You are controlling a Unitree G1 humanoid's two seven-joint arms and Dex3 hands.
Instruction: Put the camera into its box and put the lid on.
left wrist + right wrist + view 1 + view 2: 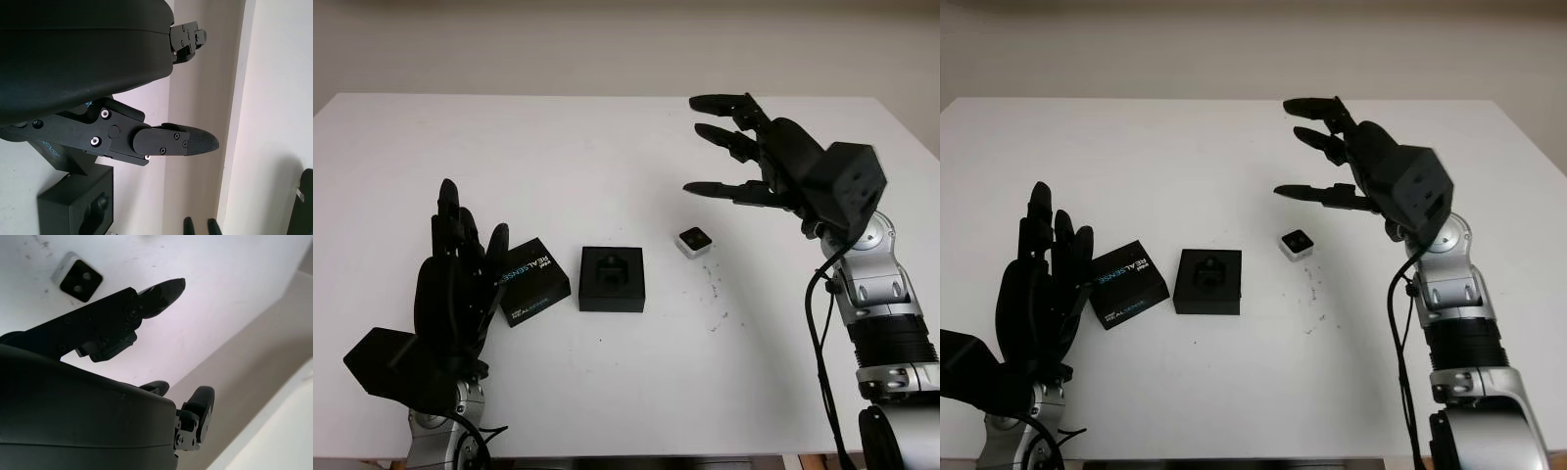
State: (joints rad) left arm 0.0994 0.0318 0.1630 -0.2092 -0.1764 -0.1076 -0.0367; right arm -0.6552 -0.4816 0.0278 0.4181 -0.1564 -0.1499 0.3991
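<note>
The task stands at its first step: nothing is picked up yet, and the reach for the camera is what is in hand. The small square camera with a pale grey shell and black face lies on the white table, just below and slightly nearer the robot than the lowest fingertip of the right hand, which hangs above it, open and holding nothing. In the right wrist view the camera sits beside the thumb, well back from its tip, apart from it, not between the fingers.

The next move, as I judge it, calls for the right hand to drop and shift toward the robot until the camera comes between thumb and fingers, then close on its pale sides. The thing is small and low, so the fingertips must come almost to the table.

The open black square box with a moulded insert lies to the left of the camera, well clear of the right fingers. Its flat black lid printed with white and blue lettering lies just beside the box, right at the fingertips of the left hand, which stands upright, open and empty.
</note>
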